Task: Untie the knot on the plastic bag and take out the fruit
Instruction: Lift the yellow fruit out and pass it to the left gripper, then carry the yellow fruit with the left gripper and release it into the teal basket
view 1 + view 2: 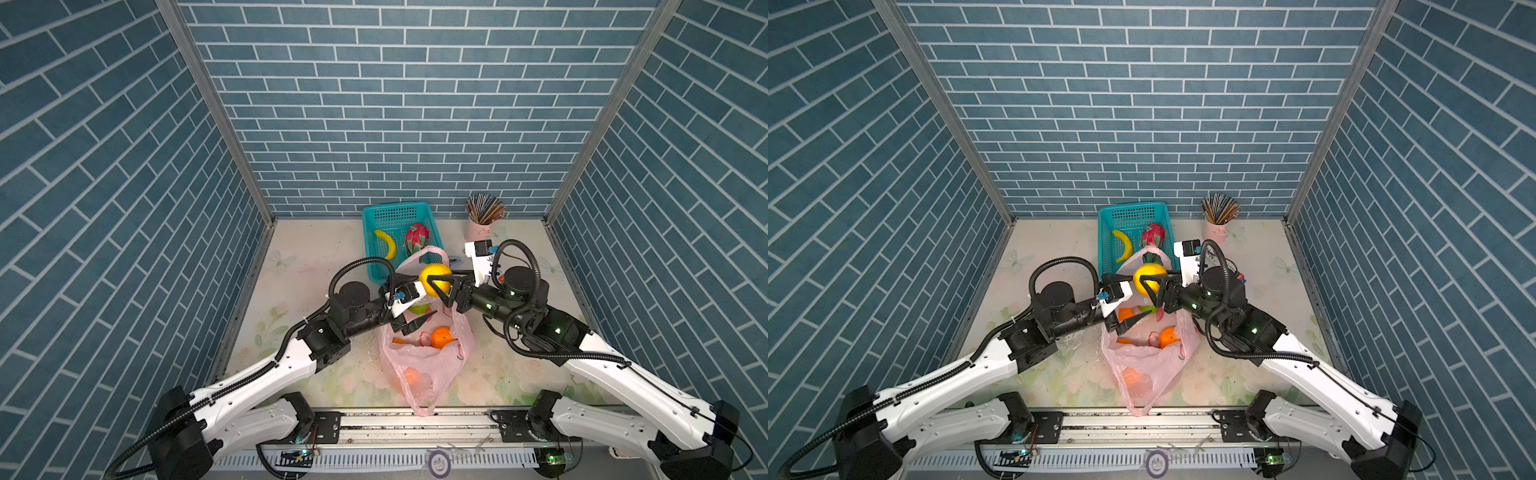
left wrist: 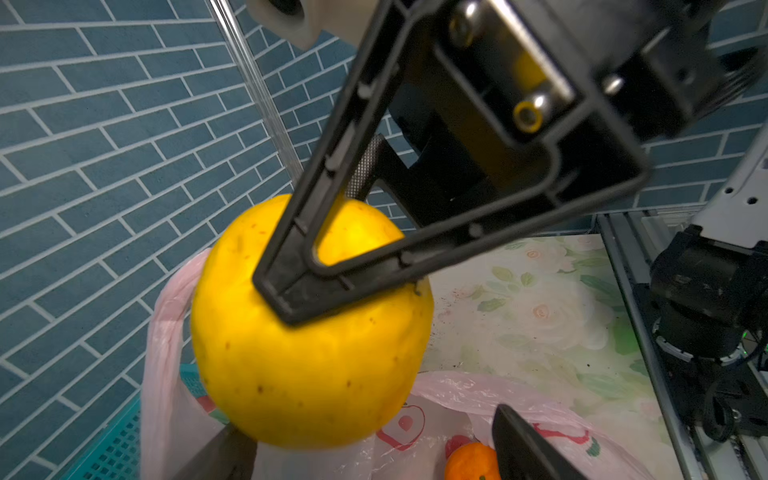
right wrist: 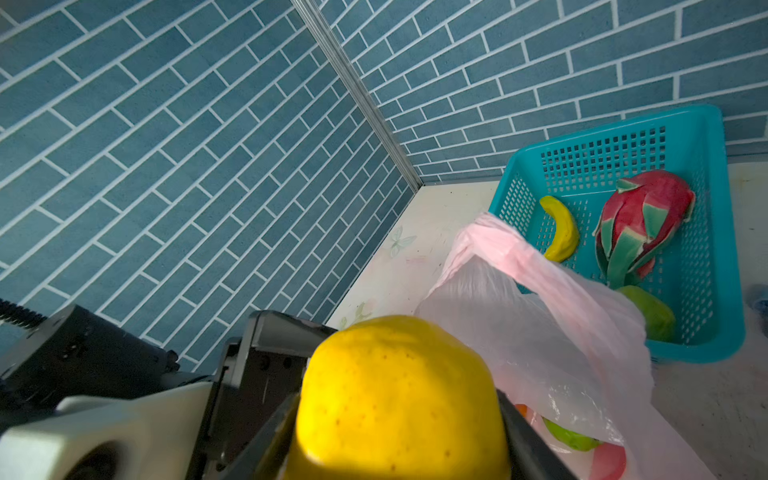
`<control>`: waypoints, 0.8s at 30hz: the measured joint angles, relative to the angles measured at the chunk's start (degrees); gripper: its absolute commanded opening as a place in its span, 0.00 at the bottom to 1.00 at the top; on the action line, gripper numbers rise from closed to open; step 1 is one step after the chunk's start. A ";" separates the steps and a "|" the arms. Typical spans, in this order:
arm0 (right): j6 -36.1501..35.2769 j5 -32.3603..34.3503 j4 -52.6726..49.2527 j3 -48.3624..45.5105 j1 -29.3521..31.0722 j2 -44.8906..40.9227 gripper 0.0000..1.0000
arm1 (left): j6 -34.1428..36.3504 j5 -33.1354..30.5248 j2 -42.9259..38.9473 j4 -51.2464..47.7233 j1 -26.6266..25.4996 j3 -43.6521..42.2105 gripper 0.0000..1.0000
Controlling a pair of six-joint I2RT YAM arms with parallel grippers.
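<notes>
My right gripper [image 1: 438,282] is shut on a yellow round fruit [image 1: 435,279] [image 3: 399,399], held in the air above the open pink plastic bag [image 1: 424,365]. My left gripper [image 1: 428,299] [image 2: 374,453] stands open just below and beside that fruit, its fingers [image 2: 523,449] spread wide and apart from it. Inside the bag lie an orange [image 1: 441,336], another orange [image 1: 411,376] and a green fruit [image 1: 419,308]. No knot shows; the bag's handle loop [image 3: 498,241] hangs loose over the basket's edge.
The teal basket [image 1: 374,220] behind the bag holds a dragon fruit [image 1: 417,239], a banana [image 1: 386,243] and a green fruit [image 3: 648,311]. A pink cup of pencils [image 1: 482,216] stands at the back right. Blue brick walls close in three sides.
</notes>
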 measured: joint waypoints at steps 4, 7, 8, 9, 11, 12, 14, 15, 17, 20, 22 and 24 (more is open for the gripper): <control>0.98 -1.66 0.98 -1.11 0.00 0.00 0.44 | 0.61 -1.60 0.87 1.05 -0.26 0.09 0.88; 1.90 -2.91 1.16 -1.75 0.00 0.22 0.44 | 0.68 -3.10 1.16 2.71 -0.44 0.24 0.88; 1.99 -3.26 1.18 -1.81 0.00 0.44 0.44 | 0.74 -3.69 1.18 3.15 -0.46 0.42 0.88; 2.27 -3.52 1.49 -1.88 0.00 0.72 0.43 | 0.87 -3.96 1.18 3.37 -0.48 0.61 0.88; 2.40 -3.96 2.10 -1.88 -0.11 1.22 0.43 | 1.29 -4.46 1.25 3.80 -0.66 0.81 0.88; 2.40 -4.28 2.38 -1.86 -0.17 1.55 0.44 | 1.46 -4.74 1.33 3.87 -0.74 0.92 0.86; 2.45 -4.90 2.86 -1.86 -0.20 2.36 0.43 | 1.79 -4.87 1.62 3.87 -0.87 1.16 0.78; 2.43 -4.98 3.02 -1.86 -0.24 2.71 0.43 | 1.68 -5.16 1.79 3.82 -0.90 1.18 0.74; 2.36 -5.29 3.15 -1.86 -0.55 3.23 0.43 | 2.10 -5.40 2.19 3.74 -0.85 1.18 0.63; 2.32 -5.51 3.15 -1.86 -0.68 3.39 0.44 | 2.21 -5.55 2.29 3.61 -0.85 1.18 0.55; 2.34 -5.51 3.17 -1.86 -0.68 3.39 0.47 | 1.97 -5.66 2.29 3.61 -0.85 1.22 0.52; 2.34 -5.51 3.15 -1.84 -0.68 3.39 0.54 | 1.97 -5.81 2.29 3.58 -0.85 1.25 0.52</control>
